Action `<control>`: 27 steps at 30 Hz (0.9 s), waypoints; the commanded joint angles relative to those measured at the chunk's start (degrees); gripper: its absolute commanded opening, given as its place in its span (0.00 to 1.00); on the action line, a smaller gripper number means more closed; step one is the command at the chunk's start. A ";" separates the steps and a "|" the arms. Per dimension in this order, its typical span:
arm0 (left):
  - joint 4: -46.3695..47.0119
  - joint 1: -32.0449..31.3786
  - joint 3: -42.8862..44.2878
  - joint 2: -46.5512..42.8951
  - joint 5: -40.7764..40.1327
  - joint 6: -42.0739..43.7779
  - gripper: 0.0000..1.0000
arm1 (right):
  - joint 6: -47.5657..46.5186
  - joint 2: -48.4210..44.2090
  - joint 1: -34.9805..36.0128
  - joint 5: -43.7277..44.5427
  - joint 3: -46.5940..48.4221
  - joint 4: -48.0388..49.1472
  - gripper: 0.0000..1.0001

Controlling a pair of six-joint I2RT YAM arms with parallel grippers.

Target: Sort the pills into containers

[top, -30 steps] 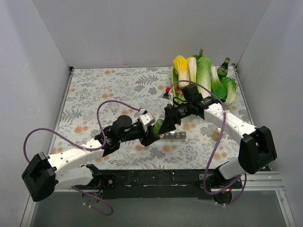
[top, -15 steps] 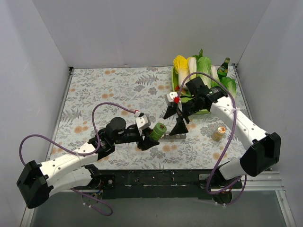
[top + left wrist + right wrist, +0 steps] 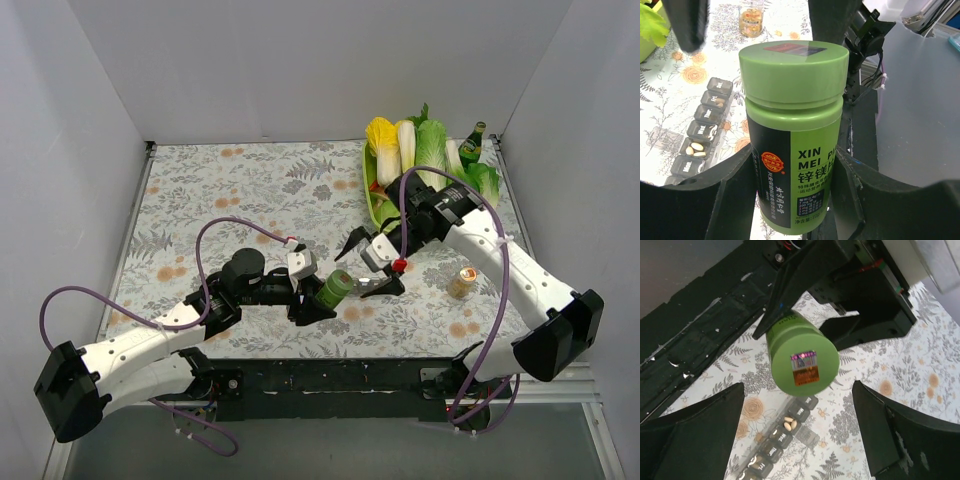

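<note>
My left gripper (image 3: 322, 296) is shut on a green pill bottle (image 3: 335, 288) with its cap on, and holds it tilted above the table. The bottle fills the left wrist view (image 3: 795, 125). My right gripper (image 3: 368, 265) is open and empty just beyond the cap (image 3: 802, 365), its fingers (image 3: 690, 435) wide apart and not touching it. The containers, a dark-lidded compartment strip (image 3: 775, 440), lie on the table below the bottle. One compartment is open with pale pills (image 3: 790, 423) in it. The strip also shows in the left wrist view (image 3: 702, 127).
A small amber pill jar (image 3: 461, 283) stands right of the grippers and also shows in the left wrist view (image 3: 751, 17). Cabbages on a green tray (image 3: 425, 160) and a green glass bottle (image 3: 472, 145) stand at the back right. The black base rail (image 3: 330, 378) runs along the near edge.
My right gripper drew back from the bottle, turned, and rose to face its cap, open. My left gripper moved the bottle slightly nearer. The amber jar is now uncovered.
</note>
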 commanded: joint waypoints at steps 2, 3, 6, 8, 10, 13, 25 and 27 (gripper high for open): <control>1.56 -0.10 1.04 -0.12 2.59 -0.15 0.00 | 1.86 0.61 4.74 -1.14 1.65 -0.27 0.94; 1.56 -0.10 1.04 -0.12 2.59 -0.06 0.00 | 3.17 0.61 5.36 -0.96 1.65 0.35 0.93; 1.65 -0.10 1.04 -0.12 2.50 0.20 0.00 | 5.11 0.52 7.12 0.27 1.39 1.14 0.89; 1.65 -0.10 0.95 -0.03 2.50 0.12 0.00 | 7.22 0.52 7.74 1.32 0.95 2.37 0.85; 1.65 -0.10 0.86 -0.03 2.50 0.12 0.00 | 9.24 0.26 8.00 1.76 0.51 3.68 0.82; 1.65 -0.10 1.04 -0.03 2.59 0.12 0.00 | 12.14 0.17 8.09 2.47 0.16 4.92 0.76; 2.09 -0.36 3.06 -0.38 -3.18 1.35 0.00 | 26.80 -0.18 8.53 3.35 -2.65 12.38 0.45; 2.35 -0.80 3.41 -0.82 -6.62 2.49 0.00 | 37.83 -0.53 8.62 3.43 -4.75 17.63 0.41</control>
